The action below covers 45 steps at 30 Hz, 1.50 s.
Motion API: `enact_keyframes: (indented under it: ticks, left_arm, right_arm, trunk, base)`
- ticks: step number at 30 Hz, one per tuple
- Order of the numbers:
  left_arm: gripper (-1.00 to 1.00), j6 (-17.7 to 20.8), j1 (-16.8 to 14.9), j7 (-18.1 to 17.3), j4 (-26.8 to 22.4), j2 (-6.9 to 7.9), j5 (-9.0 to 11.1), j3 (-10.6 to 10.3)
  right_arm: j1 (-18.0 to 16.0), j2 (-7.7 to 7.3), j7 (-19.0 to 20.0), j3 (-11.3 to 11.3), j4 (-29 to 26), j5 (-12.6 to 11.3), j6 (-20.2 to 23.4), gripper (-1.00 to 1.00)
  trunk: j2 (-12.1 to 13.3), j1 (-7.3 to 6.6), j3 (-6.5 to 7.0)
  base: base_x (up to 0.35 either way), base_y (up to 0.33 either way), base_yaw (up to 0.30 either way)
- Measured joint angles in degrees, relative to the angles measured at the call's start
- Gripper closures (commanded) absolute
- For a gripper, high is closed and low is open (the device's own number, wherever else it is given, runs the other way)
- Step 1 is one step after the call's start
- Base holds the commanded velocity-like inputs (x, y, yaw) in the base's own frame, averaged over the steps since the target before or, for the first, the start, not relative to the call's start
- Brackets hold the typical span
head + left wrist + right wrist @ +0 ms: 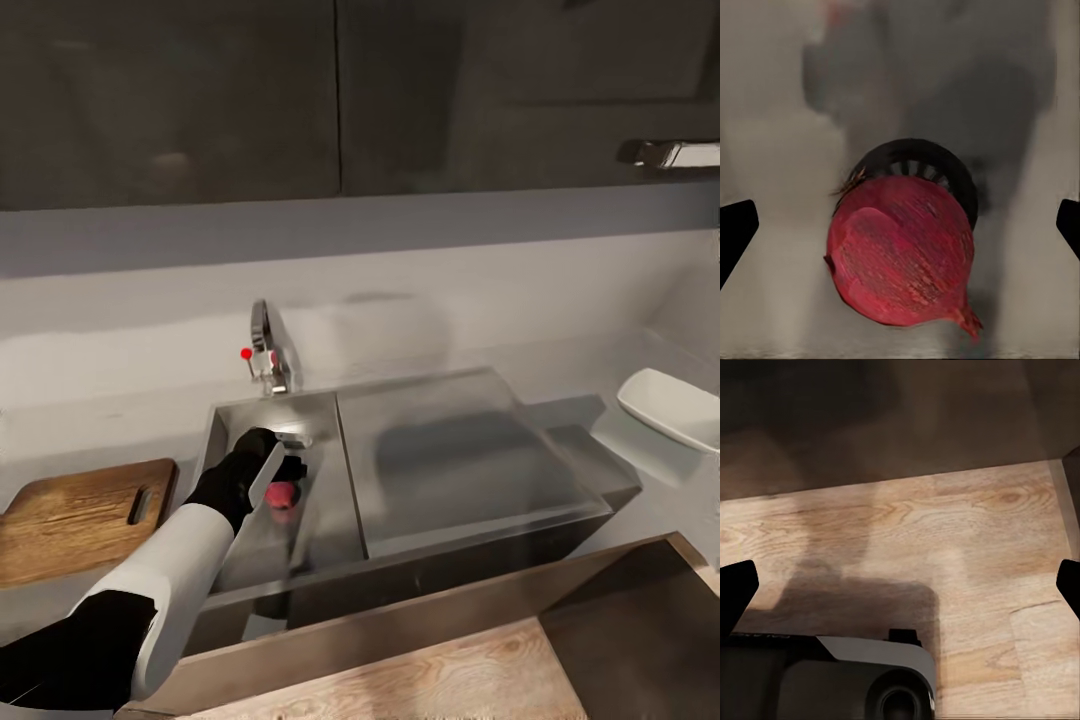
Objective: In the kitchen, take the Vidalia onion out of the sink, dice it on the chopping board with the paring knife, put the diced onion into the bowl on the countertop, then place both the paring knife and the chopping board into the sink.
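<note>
The Vidalia onion (pixel 900 255), red-purple with a papery skin, lies on the floor of the sink (pixel 330 480) right by the round drain (pixel 945 169). My left gripper (pixel 900 229) hangs over it, open, one dark fingertip (pixel 735 232) on each side and apart from the onion. From the head, the left gripper (pixel 280 478) reaches down into the basin at the onion (pixel 283 494). The chopping board (pixel 80 510) rests on the countertop (pixel 100 410) left of the sink. The white bowl (pixel 675 405) stands at the far right. My right gripper (pixel 900 585) is open over the wood floor. The paring knife is out of view.
A chrome faucet (pixel 268 350) with a red knob stands behind the basin. The sunken drainboard (pixel 460 450) adjoins the basin on the right. Dark upper cabinets (pixel 340 90) hang above the pale backsplash. The robot's base (pixel 855 675) shows below the right gripper.
</note>
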Motion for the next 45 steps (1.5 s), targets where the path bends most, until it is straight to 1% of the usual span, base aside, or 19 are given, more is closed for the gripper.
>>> enact_keyframes:
  ticks: [9, 21, 31, 45]
  left_arm:
    - [-1.0, 0.0, 0.0, 0.05, 0.03, 0.0, 0.0, -0.01]
    - [-1.0, 0.0, 0.0, 0.17, 0.0, 0.0, 0.0, -0.01]
    - [-1.0, 0.0, 0.01, 0.19, 0.02, 0.0, 0.0, -0.01]
    - [-1.0, 0.0, 0.01, 0.35, 0.64, 0.0, -0.02, 0.0]
  right_arm:
    - [0.0, 0.0, 0.0, 0.0, 0.0, 0.0, 0.0, -1.0]
    - [0.0, -0.08, 0.01, 0.0, 0.0, 0.0, -0.05, -1.0]
    - [0.0, -0.06, 0.01, 0.0, 0.0, 0.01, -0.06, -1.0]
    - [0.0, -0.01, 0.0, 0.0, 0.0, 0.01, 0.0, -1.0]
  trunk:
    - [0.0, -0.02, -0.45]
    - [0.0, -0.02, -0.54]
    - [0.0, -0.03, -0.54]
    - [0.0, -0.02, -0.74]
  base:
    - [-0.075, 0.0, 0.0]
    - [-0.001, 0.0, 0.0]
    - [0.141, 0.0, 0.0]
    - [0.01, 0.0, 0.0]
